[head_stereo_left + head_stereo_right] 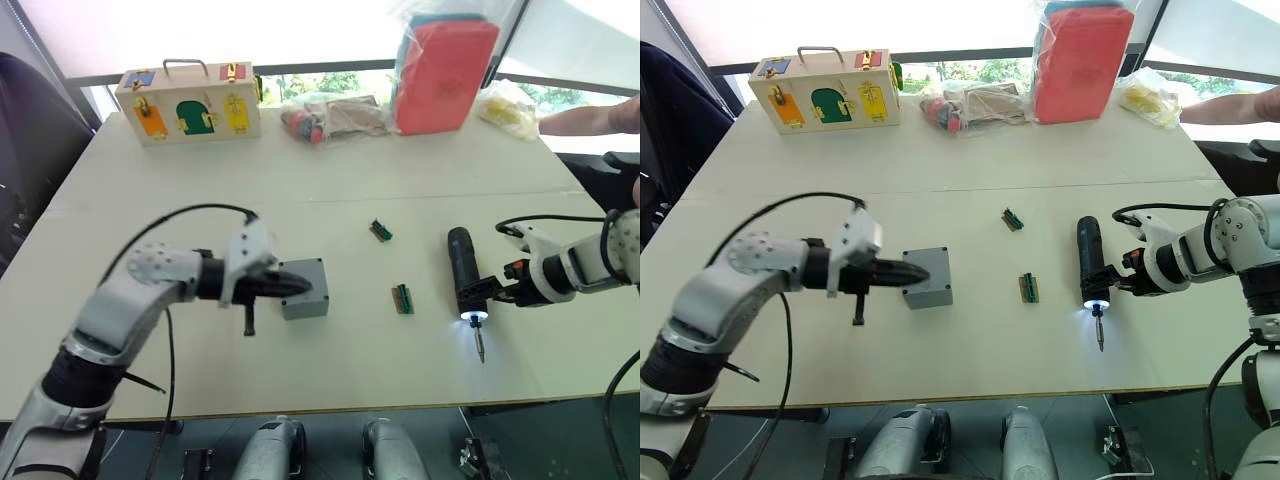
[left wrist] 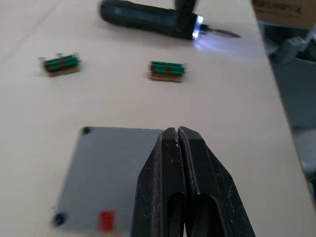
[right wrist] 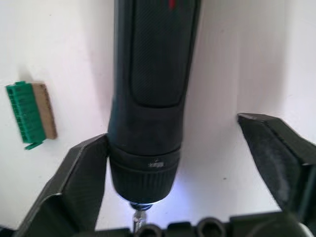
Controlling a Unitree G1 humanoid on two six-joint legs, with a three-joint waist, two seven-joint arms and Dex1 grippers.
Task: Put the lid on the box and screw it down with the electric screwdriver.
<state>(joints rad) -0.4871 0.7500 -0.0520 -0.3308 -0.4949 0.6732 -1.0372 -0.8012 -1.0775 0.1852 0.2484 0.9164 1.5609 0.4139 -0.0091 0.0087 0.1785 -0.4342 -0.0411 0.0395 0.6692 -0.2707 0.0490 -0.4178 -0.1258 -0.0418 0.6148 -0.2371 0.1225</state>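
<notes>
Window backlight glare; wrist views blurred.

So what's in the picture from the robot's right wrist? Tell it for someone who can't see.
A dark, pen-shaped electric screwdriver lies on the pale table between the open black fingers of the right gripper, its tip glowing blue-white. One finger touches the tool's collar, the other stands apart. A small green block on brown board lies beside it.

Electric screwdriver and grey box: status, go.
Left gripper shut, empty, tips over the grey square box, lid on. Right gripper open around the dark slim electric screwdriver, lying on the table, tip lit. Two small green blocks between.
</notes>
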